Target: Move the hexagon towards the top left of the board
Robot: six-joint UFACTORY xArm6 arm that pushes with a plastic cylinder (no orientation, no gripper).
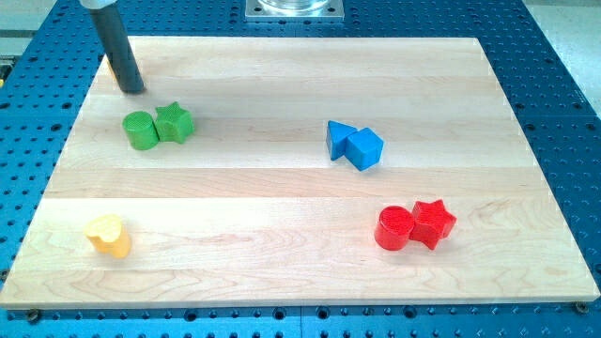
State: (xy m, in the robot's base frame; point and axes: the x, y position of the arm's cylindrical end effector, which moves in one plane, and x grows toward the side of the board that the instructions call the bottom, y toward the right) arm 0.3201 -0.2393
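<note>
My tip [134, 91] rests on the wooden board [282, 197] near its top left corner. A yellow block [113, 71] shows only as a thin sliver along the left side of the rod, which hides most of it, so I cannot make out its shape. It seems to touch the rod, just above and left of my tip. No other block in view has a hexagon shape.
A green cylinder [141, 130] and green star [174, 122] touch each other just below my tip. A blue triangle [338, 138] and blue cube [364, 148] sit right of centre. A red cylinder [393, 228] and red star [433, 222] sit lower right. A yellow heart [109, 236] sits lower left.
</note>
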